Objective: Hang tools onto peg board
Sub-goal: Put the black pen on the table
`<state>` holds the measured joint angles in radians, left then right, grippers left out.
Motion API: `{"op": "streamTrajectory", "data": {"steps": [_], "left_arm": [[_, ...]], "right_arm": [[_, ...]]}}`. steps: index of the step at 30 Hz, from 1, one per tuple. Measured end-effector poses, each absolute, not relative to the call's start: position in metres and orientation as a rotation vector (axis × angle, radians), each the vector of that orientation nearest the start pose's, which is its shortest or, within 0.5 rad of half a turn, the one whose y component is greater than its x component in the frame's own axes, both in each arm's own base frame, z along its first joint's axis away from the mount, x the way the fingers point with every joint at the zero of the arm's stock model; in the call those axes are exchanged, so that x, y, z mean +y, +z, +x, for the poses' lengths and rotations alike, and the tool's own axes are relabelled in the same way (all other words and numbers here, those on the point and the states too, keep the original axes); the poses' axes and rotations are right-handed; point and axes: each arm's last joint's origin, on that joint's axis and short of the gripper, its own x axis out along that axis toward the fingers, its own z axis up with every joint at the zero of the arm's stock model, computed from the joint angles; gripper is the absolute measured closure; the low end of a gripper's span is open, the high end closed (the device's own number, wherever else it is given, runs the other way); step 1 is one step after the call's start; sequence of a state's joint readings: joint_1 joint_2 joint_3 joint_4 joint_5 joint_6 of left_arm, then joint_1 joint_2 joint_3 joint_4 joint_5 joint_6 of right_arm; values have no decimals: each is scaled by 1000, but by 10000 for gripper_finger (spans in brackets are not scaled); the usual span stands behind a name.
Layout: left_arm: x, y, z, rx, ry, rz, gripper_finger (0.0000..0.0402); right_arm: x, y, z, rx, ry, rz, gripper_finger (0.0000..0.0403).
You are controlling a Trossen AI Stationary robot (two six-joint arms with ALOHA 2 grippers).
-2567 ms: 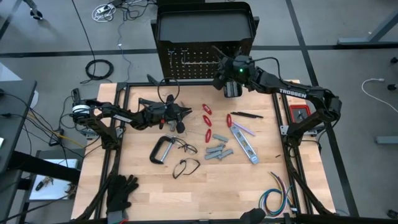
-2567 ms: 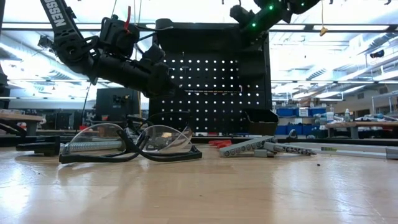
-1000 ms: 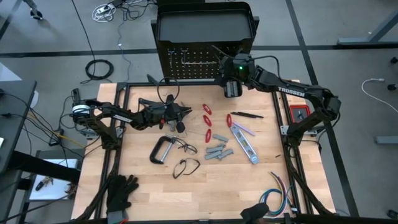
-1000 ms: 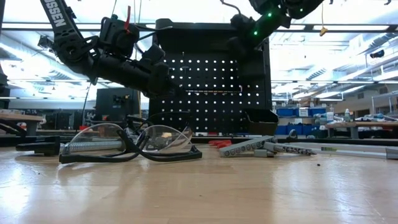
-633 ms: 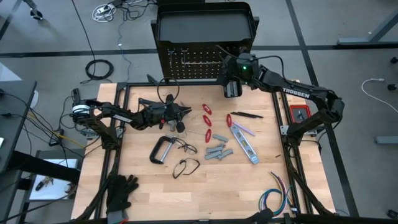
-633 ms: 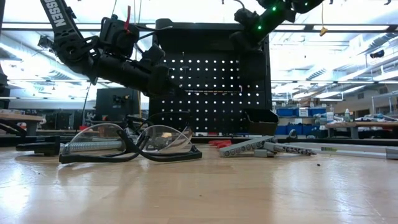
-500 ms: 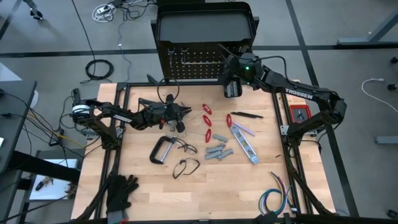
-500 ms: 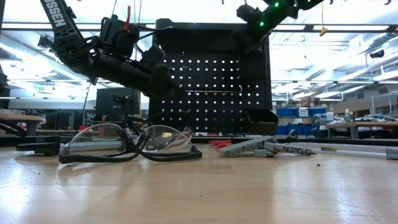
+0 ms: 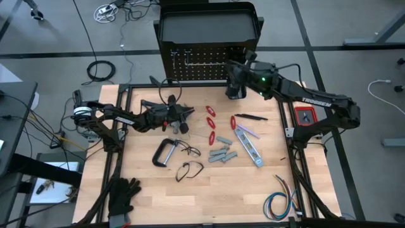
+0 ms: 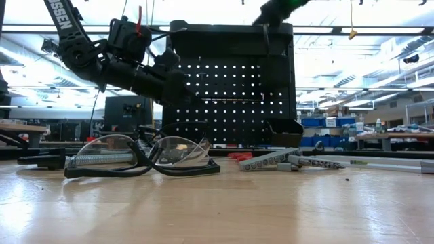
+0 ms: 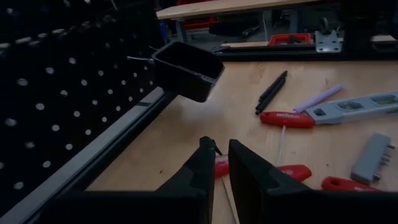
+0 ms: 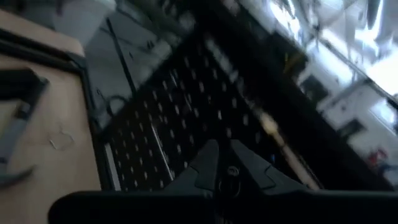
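The peg board [image 9: 190, 60] stands upright at the table's far edge, a small black bin [image 9: 235, 92] on its front. My right gripper [image 12: 221, 155] is shut and raised high before the board's upper right part [image 9: 230, 66], most likely with something thin between its fingers. My left gripper [image 9: 192, 113] hovers level over the table's left middle and points toward the red-handled tools [image 9: 210, 120]. Its fingers [image 11: 222, 162] leave only a narrow slit, with nothing seen in it. A black C-clamp [image 9: 163, 152], grey metal pieces [image 9: 223, 152] and a silver bar tool [image 9: 249, 144] lie flat on the table.
Two pairs of safety glasses [image 9: 190, 170] lie near the C-clamp and stand large in the low view [image 10: 146, 152]. Black gloves [image 9: 123, 193] lie at the near left corner, a coloured wire bundle [image 9: 278, 201] at the near right. A thin black tool [image 9: 252, 116] lies right of centre.
My right gripper has risen along the peg board's front and gone toward the table's right edge, rolling somewhat; in the low view it has nearly left the picture's top. The tools on the table lie as before.
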<state>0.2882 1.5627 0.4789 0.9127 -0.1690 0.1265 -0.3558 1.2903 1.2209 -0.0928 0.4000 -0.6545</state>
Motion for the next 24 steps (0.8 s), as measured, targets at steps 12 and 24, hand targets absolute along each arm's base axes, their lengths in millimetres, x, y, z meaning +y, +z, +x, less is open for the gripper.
{"op": "streamTrajectory", "data": {"steps": [12, 24], "left_arm": [[86, 167, 267, 156, 505, 120, 356], [86, 168, 267, 127, 513, 22, 356]], "right_arm": [[-62, 409, 240, 282, -587, -475, 370], [-58, 280, 232, 699, -603, 146, 370]]}}
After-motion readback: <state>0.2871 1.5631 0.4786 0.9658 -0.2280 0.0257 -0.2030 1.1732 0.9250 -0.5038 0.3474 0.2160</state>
